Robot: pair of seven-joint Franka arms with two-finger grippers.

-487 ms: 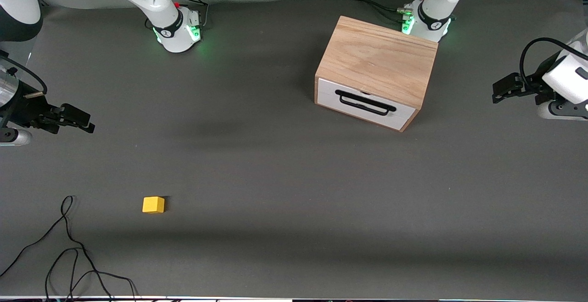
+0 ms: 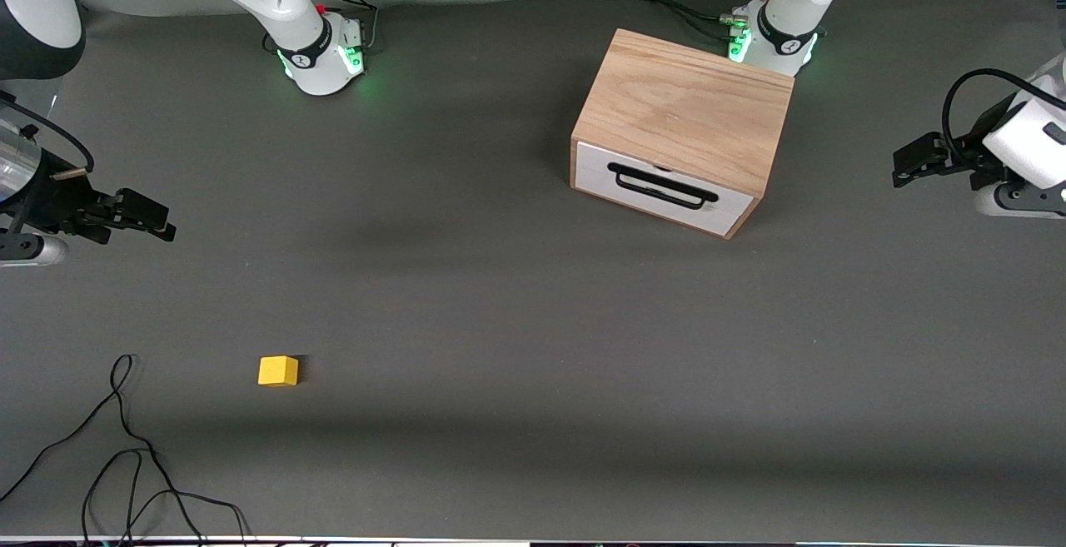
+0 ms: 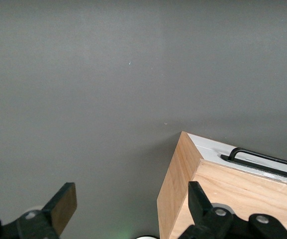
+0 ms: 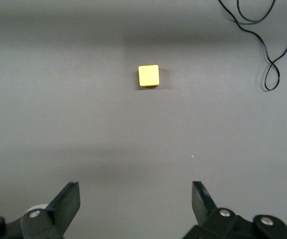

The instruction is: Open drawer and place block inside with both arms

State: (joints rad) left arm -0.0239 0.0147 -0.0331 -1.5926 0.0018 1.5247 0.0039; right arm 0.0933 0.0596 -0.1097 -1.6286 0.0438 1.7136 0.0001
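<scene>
The light-wood cabinet [image 2: 683, 106] stands just in front of the left arm's base. Its white drawer [image 2: 658, 189] with the black handle [image 2: 662, 186] is shut and faces the front camera. The yellow block [image 2: 278, 370] lies on the mat toward the right arm's end, nearer the front camera. My right gripper [image 2: 162, 222] hangs open in the air at that end of the table. In the right wrist view the block [image 4: 148, 75] lies well ahead of the open right gripper [image 4: 136, 199]. My left gripper [image 2: 904, 164] hovers open beside the cabinet at the left arm's end. The left wrist view shows the cabinet [image 3: 233, 199] and the handle [image 3: 262, 160] past the open left gripper [image 3: 133, 204].
A loose black cable [image 2: 125, 447] lies on the mat near the front edge at the right arm's end, close to the block; the cable [image 4: 262, 45] also shows in the right wrist view. The dark grey mat [image 2: 500, 297] spreads between block and cabinet.
The right arm has shifted slightly, its gripper staying almost in place. Block, cabinet and left arm have not moved.
</scene>
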